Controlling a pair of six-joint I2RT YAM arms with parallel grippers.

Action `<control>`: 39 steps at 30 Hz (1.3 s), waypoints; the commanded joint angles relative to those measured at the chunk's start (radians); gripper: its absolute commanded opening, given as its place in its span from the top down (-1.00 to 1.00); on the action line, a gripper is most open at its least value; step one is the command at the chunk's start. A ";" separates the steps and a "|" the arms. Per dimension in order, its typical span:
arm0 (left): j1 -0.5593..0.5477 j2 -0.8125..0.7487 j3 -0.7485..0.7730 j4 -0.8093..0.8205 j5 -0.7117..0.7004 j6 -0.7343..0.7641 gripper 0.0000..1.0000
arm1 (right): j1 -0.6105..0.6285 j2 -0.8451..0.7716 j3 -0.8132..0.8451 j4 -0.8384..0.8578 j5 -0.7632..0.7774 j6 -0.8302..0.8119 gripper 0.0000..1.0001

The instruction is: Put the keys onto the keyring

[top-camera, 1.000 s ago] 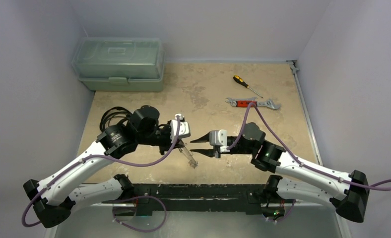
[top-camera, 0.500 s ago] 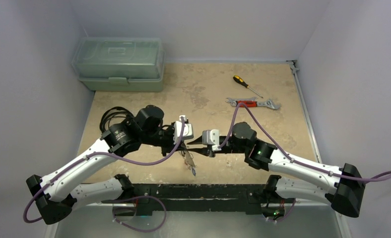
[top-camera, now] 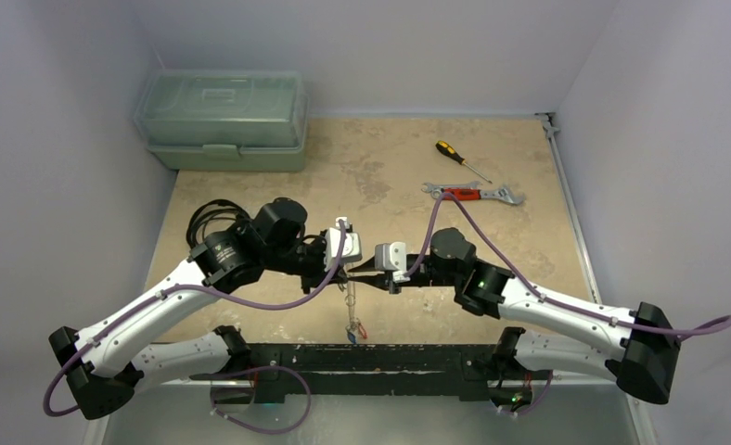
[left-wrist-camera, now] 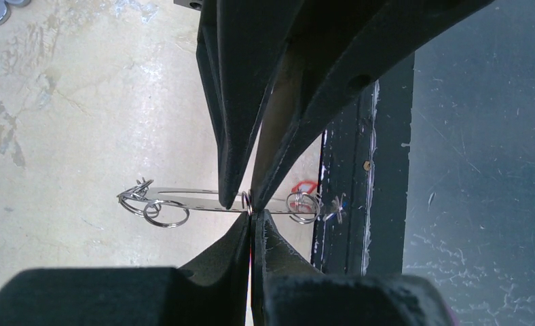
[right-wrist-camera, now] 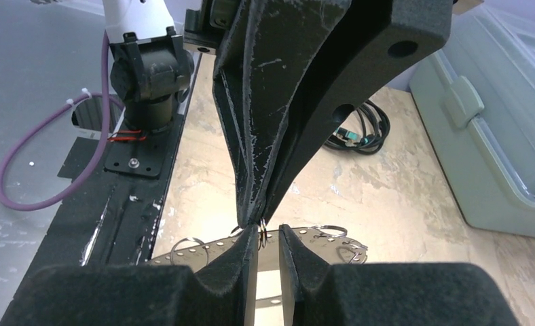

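Observation:
The keyring (top-camera: 350,301) is a thin silvery band with punched holes. It hangs off the table from my left gripper (top-camera: 347,270), which is shut on its middle. In the left wrist view (left-wrist-camera: 252,216) the band (left-wrist-camera: 190,198) runs edge on and carries small split rings. The keys (top-camera: 354,330) dangle at its near end, with a red tag (left-wrist-camera: 305,187) showing. My right gripper (top-camera: 358,267) meets the left one tip to tip. Its jaws are a little apart (right-wrist-camera: 268,234) on either side of a small ring (right-wrist-camera: 260,233) on the band (right-wrist-camera: 204,250).
A green toolbox (top-camera: 223,120) stands at the back left. A coiled black cable (top-camera: 209,218) lies behind my left arm. A yellow-handled screwdriver (top-camera: 461,159) and a red-handled wrench (top-camera: 473,193) lie at the back right. A black base rail (top-camera: 371,357) runs along the near edge.
My right gripper has moved left and narrowed until its tips meet the left gripper's. The keyring has swung from a slant to pointing at the near edge.

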 commanded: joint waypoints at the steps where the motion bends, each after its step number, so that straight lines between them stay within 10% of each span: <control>1: -0.012 -0.009 0.056 0.031 0.035 0.016 1.00 | 0.000 0.015 0.005 0.019 -0.001 -0.023 0.61; 17: -0.018 -0.014 0.052 0.038 0.037 0.016 1.00 | 0.000 0.013 -0.009 0.070 -0.046 -0.009 1.00; 21: -0.018 -0.040 0.042 0.066 0.010 0.005 0.00 | 0.000 -0.004 -0.032 0.125 -0.044 0.006 1.00; 25: -0.019 -0.124 -0.006 0.146 -0.031 -0.004 -0.54 | 0.000 -0.037 -0.070 0.188 -0.045 0.020 1.00; 39: -0.016 -0.500 -0.465 0.699 -0.017 0.065 -0.97 | 0.000 -0.197 -0.208 0.451 -0.091 0.120 1.00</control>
